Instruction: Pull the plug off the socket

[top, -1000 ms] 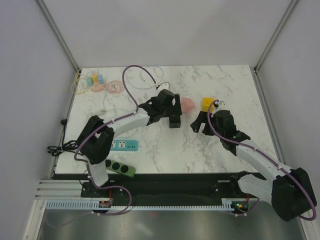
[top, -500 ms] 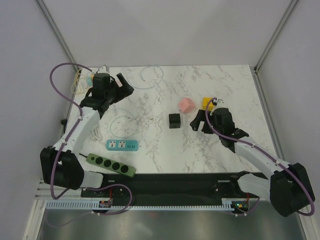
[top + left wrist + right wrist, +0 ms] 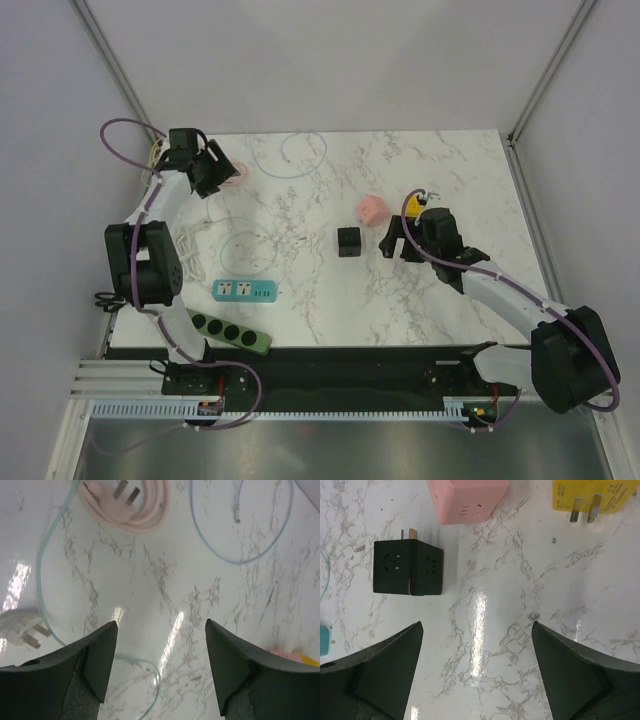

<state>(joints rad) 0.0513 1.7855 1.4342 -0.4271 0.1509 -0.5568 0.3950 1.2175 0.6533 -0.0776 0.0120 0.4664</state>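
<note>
The black cube socket stands alone at mid-table with nothing plugged into it; it also shows in the right wrist view. A white plug beside a thin teal cable lies loose on the marble under my left gripper. My left gripper is open and empty at the far left back, over the table beside a pink cable coil; its jaws stand wide apart. My right gripper is open and empty just right of the black cube, jaws wide apart in its wrist view.
A pink cube socket and a yellow adapter lie behind the right gripper. A light blue cable loop lies at the back. A blue power strip and a green power strip lie near the front left edge.
My left arm has swung from beside the black cube to the far left back corner. The right arm has barely moved.
</note>
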